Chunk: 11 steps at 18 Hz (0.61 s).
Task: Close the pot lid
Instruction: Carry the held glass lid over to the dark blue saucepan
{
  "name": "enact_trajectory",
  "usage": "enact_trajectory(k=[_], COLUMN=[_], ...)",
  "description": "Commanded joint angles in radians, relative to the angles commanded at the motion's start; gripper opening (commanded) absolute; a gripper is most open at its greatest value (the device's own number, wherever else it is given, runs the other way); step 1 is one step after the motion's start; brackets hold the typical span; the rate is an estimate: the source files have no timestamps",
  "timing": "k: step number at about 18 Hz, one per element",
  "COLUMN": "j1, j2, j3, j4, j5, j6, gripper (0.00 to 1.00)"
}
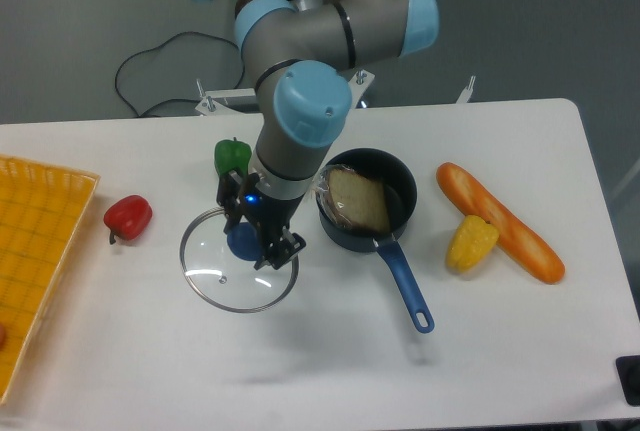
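white tabletop [300, 371]: jaws gripping pot lid [239, 272] by knob, mid-carry; next move to pot [367, 201] at 3 o'clock.

The pot lid [238, 272] is clear glass with a thin silvery rim and a blue knob, the black gripper [258, 241] hangs from a grey arm [320, 41] with light blue caps, and the pot [368, 201] is dark blue with a brighter blue handle. On the white table [500, 341] lie a red pepper [128, 217], a green pepper [232, 157], an orange baguette [498, 220] and a yellow corn piece [471, 242]. A yellow-orange gridded tray [30, 251] sits at the left edge, and a tan slice of bread [357, 200] lies in the pot.
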Motion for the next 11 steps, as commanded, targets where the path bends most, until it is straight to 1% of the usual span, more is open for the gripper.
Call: enact_trajectory(k=[2, 5, 7, 8, 11], j1=[0.028, 0.063, 0.107, 0.123, 0.135], j2=[0.014, 0.037, 0.035, 0.031, 0.035], j3=[-0.026, -0.063, -0.066, -0.069, -0.055], j4=[-0.006, -0.015, -0.052, -0.058, -0.086], j5=[-0.037, -0.042, -0.042, -0.042, -0.052], j6=[0.02, 0.077, 0.121, 0.143, 0.147], gripper=[0.57, 0.57, 0.57, 0.57, 0.56])
